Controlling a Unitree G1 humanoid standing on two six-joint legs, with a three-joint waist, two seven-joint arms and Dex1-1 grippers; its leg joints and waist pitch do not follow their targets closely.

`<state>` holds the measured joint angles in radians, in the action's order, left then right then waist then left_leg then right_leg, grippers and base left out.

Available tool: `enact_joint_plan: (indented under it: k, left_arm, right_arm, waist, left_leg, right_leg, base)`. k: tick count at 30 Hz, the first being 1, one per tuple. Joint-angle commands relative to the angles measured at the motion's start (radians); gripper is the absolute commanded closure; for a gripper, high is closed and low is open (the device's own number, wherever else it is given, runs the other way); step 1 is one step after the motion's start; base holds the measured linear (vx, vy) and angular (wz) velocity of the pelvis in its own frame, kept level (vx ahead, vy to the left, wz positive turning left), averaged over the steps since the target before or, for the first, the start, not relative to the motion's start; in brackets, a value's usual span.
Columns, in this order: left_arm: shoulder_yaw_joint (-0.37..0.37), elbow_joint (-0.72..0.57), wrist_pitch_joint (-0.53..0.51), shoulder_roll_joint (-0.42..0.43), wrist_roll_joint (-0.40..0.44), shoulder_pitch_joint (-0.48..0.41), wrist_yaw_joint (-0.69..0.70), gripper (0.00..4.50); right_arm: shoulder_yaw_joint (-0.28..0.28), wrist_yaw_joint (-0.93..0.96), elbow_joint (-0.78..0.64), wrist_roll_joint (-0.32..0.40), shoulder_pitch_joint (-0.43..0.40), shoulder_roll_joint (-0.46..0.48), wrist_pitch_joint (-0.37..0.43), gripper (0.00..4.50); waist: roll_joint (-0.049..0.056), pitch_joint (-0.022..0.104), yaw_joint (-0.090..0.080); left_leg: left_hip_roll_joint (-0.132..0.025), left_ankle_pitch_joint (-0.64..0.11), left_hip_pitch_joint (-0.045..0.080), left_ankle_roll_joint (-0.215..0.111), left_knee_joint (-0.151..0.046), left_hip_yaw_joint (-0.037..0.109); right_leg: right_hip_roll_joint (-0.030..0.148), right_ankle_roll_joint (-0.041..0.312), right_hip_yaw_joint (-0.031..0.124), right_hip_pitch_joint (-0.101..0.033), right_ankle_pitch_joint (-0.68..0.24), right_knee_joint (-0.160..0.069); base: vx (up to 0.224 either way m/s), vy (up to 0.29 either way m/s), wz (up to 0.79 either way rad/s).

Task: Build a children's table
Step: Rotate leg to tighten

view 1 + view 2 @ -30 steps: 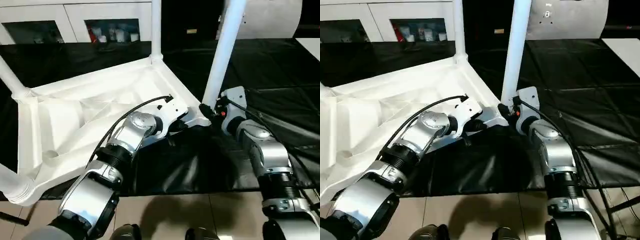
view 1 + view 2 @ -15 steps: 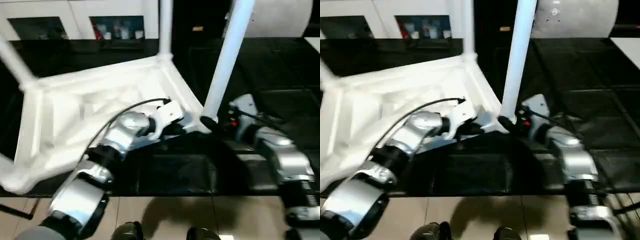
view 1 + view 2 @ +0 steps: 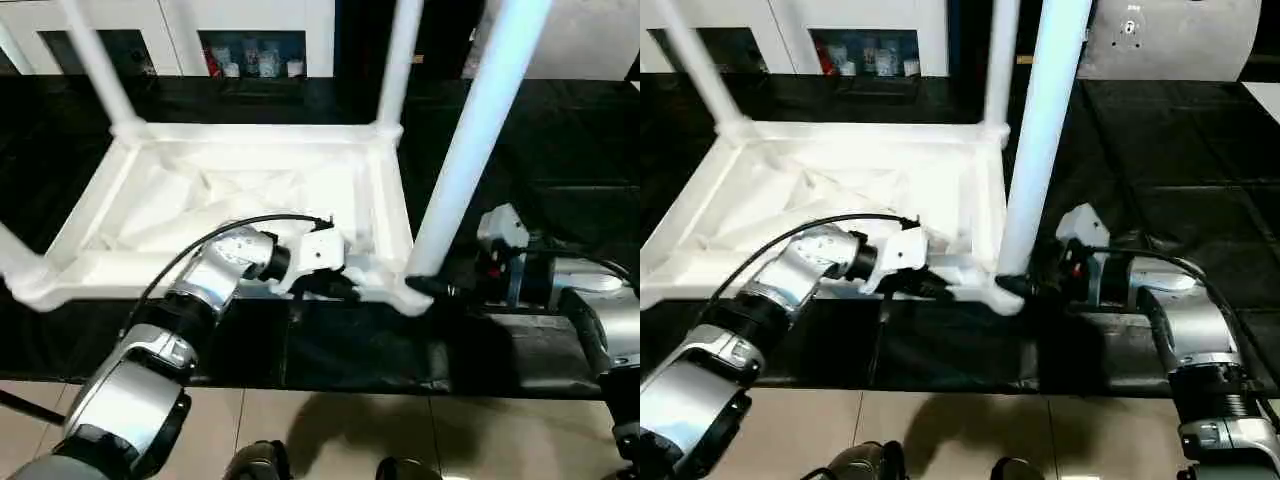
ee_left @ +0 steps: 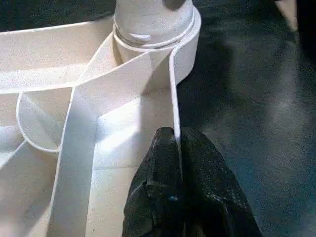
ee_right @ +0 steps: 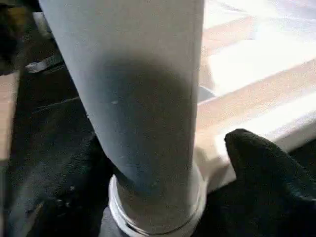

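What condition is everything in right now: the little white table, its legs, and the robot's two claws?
Children's table: upside down on the black-covered worktable, ribbed underside facing up.
Near right leg: standing upright in its corner socket.
Far legs: upright in their sockets.
Left claw: shut on the table's thin side rim.
Right claw: around the base of the near right leg, one finger beside it; grip unclear.

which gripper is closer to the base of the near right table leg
Right. The right gripper sits around the leg's base at the corner socket, a finger beside it. The left gripper pinches the table's front rim a little way along from that corner.
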<state>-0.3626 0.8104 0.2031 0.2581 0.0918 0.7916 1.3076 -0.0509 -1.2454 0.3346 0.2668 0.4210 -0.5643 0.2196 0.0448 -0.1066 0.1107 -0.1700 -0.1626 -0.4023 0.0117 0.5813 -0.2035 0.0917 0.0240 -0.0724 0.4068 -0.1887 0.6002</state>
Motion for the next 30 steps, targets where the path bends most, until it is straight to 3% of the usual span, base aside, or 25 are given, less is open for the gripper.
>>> enact_joint_plan:
  k: [1,15,22,26,30]
  left_arm:
    - [-0.046,-0.021,0.055,-0.005,0.005,-0.011,0.072,4.50]
    - [-0.044,0.007,0.087,0.001,0.007,-0.002,0.092,4.50]
    - [-0.032,0.011,0.053,-0.006,0.005,-0.003,0.072,4.50]
    - [-0.013,0.026,-0.012,-0.030,0.010,0.013,-0.003,4.50]
    - [0.008,0.027,-0.125,-0.087,0.009,0.033,-0.104,4.50]
  right_arm:
    - [-0.013,-0.046,-0.004,0.017,-0.003,-0.023,0.022,1.16]
    - [-0.033,-0.130,-0.023,0.048,-0.016,-0.038,0.056,2.35]
    - [-0.024,-0.132,-0.068,0.087,-0.039,-0.020,0.107,2.45]
    - [-0.038,-0.094,-0.143,0.110,-0.069,-0.006,0.176,2.45]
    - [-0.039,0.155,-0.114,0.008,-0.041,0.088,0.223,2.45]
  waist:
    - [-0.009,0.081,-0.002]
    - [-0.013,0.081,0.004]
    - [-0.014,0.082,0.006]
    - [-0.014,0.078,0.010]
    - [-0.014,0.064,0.002]
  left_leg:
    - [-0.073,-0.164,0.029,-0.125,-0.057,0.033]
    - [-0.073,-0.176,0.030,-0.110,-0.057,0.032]
    - [-0.073,-0.151,0.028,-0.128,-0.055,0.032]
    - [-0.074,-0.175,0.032,-0.113,-0.058,0.032]
    - [-0.071,-0.252,0.031,-0.056,-0.069,0.036]
  right_leg:
    - [0.075,0.294,0.046,-0.055,-0.039,-0.057]
    - [0.076,0.282,0.047,-0.052,-0.084,-0.059]
    - [0.076,0.284,0.047,-0.053,-0.055,-0.056]
    - [0.077,0.275,0.048,-0.051,-0.117,-0.063]
    - [0.078,0.241,0.049,-0.043,-0.276,-0.077]
  base:
    - [0.000,0.000,0.00]
    - [0.000,0.000,0.00]
    - [0.000,0.000,0.00]
    - [0.000,0.000,0.00]
    - [0.000,0.000,0.00]
